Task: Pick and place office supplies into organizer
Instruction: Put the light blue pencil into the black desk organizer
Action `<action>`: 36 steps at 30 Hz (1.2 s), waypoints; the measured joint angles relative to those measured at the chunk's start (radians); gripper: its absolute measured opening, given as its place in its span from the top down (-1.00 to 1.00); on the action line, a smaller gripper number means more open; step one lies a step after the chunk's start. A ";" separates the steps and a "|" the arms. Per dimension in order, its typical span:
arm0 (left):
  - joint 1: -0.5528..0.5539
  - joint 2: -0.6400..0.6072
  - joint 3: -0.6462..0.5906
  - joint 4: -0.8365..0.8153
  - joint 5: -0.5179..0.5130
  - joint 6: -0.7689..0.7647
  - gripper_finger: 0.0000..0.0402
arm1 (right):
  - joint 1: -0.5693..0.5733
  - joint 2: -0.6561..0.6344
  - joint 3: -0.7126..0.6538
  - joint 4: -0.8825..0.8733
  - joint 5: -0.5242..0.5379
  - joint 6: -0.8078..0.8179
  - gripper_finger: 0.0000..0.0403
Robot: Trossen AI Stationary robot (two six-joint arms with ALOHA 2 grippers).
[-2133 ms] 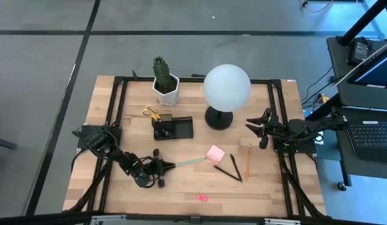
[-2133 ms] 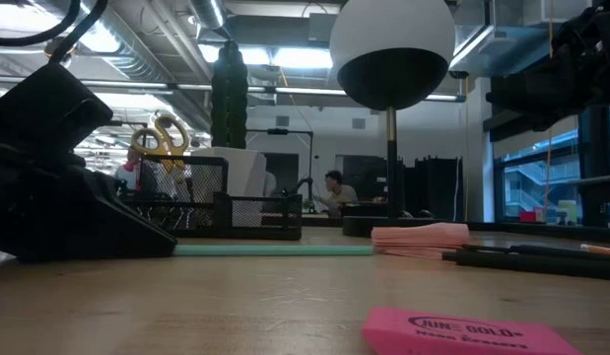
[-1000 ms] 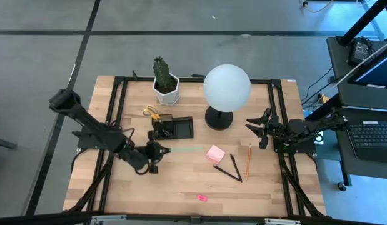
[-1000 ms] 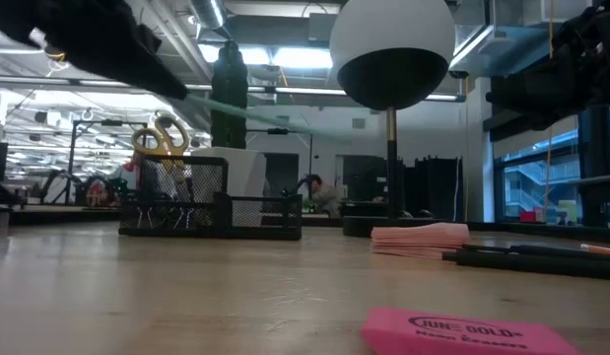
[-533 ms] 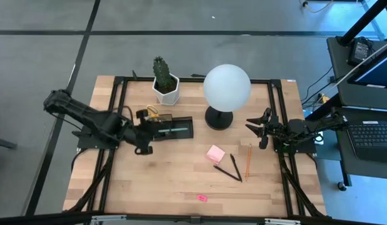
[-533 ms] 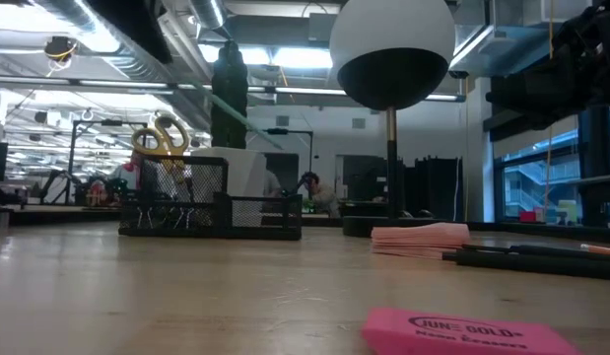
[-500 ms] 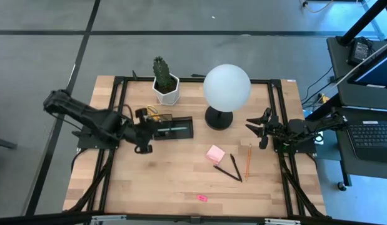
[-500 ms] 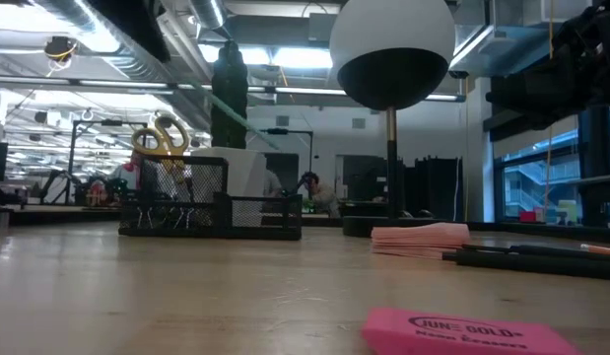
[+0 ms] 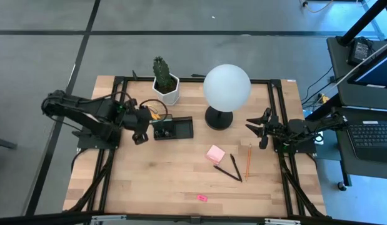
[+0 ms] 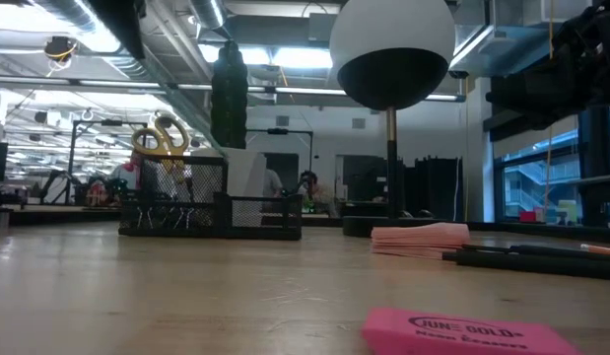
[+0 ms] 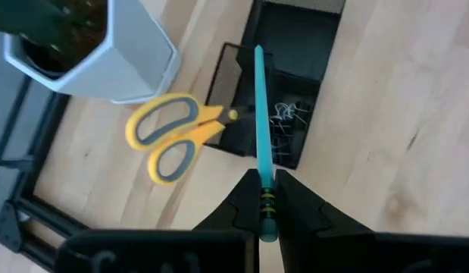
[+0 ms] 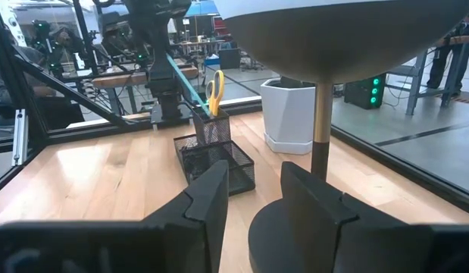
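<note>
The left hand (image 11: pixel 265 199) hangs above the counter (image 9: pixel 168 181) with its two fingers clamped on the tail end of the green pen (image 11: pixel 261 129). The pen runs straight out ahead of the hand, and in the right wrist view it slants down from the hand toward the tall cup end of the organizer (image 9: pixel 172 128), with its tip over that cup. Whether the tip is touching anything inside cannot be told.

In the high view the left hand (image 9: pixel 140 127) sits just beside the organizer, on the end away from the lamp (image 9: pixel 226 89). The organizer is a black mesh tray whose cup end lies nearest the hand. The yellow-handled scissors (image 11: pixel 173 135) stand in that cup with their handles up, just to one side of the pen. Small metal clips (image 11: pixel 284 125) lie in the compartment below the pen, and a lower, open section of the tray reaches farther out from the hand. The white pot with the cactus (image 9: pixel 164 83) stands close beyond the organizer from the left hand.

The right hand (image 9: pixel 259 129) rests at the far side of the counter, well apart from the organizer, with its fingers spread apart and nothing between them. The lamp base is just in front of it. Between the two hands, on the bare counter, lie the pink sticky-note pad (image 9: pixel 216 154), two black pens (image 9: pixel 229 169) and the orange pencil (image 9: pixel 248 161). The small pink piece (image 9: pixel 202 198) lies alone near the counter's front edge.
</note>
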 joint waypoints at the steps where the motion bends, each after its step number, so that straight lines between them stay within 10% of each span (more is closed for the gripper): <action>1: 0.006 0.000 0.002 -0.003 0.012 0.000 0.93 | 0.000 0.000 0.000 0.000 0.000 -0.002 0.37; 16: 0.080 -0.007 0.026 -0.069 0.048 0.024 0.92 | 0.000 0.000 0.000 0.000 0.000 -0.017 0.37; 36: 0.283 0.131 0.026 -0.047 0.110 0.457 0.92 | 0.000 0.000 0.000 0.000 0.000 -0.041 0.37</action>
